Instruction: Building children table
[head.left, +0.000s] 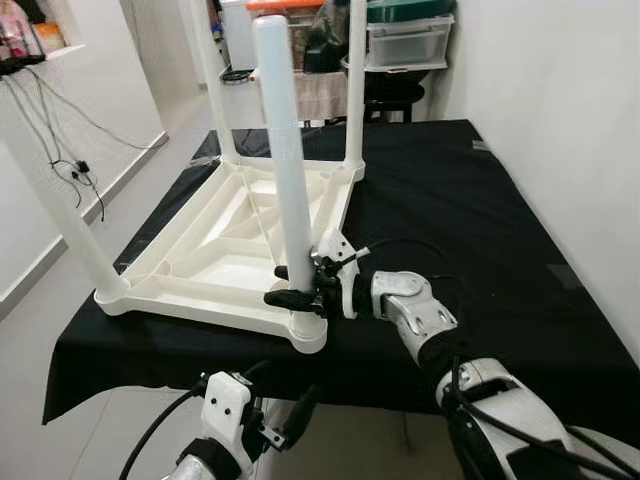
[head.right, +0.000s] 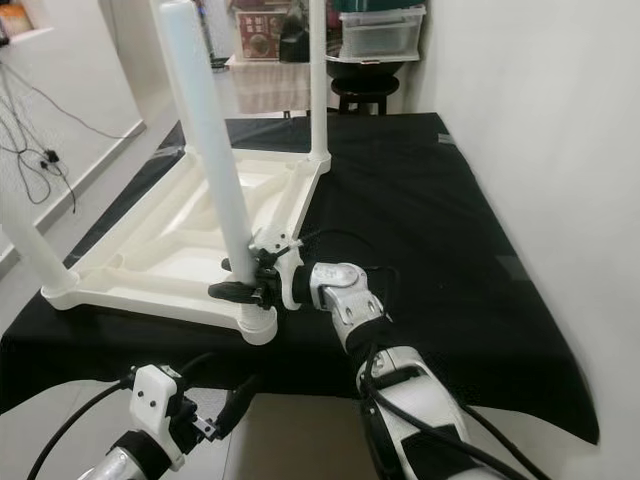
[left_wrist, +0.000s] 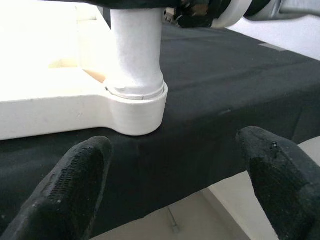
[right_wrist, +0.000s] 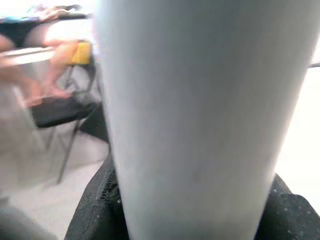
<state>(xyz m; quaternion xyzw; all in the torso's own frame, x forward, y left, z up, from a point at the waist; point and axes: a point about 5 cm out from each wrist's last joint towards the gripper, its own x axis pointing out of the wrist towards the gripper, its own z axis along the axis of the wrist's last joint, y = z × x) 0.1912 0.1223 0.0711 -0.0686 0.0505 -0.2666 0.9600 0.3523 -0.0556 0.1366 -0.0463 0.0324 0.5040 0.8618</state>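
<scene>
A white plastic children's table (head.left: 200, 270) lies upside down on a black cloth (head.left: 480, 220), its legs pointing up. The near leg (head.left: 285, 150) stands in the front corner socket (left_wrist: 137, 107). My right gripper (head.left: 284, 285) is shut around this leg just above the socket, one black finger on each side. In the right wrist view the leg (right_wrist: 200, 100) sits close between the fingers (right_wrist: 95, 210). My left gripper (left_wrist: 175, 200) hangs open below the table's front edge, a little short of the socket, holding nothing.
Three more legs (head.left: 70, 230) (head.left: 215, 80) (head.left: 355, 80) rise from the other corners. Behind stand a dark stool (head.left: 385, 95) and storage boxes (head.left: 405, 40). Cables (head.left: 70, 160) hang on the left wall. A white wall borders the right.
</scene>
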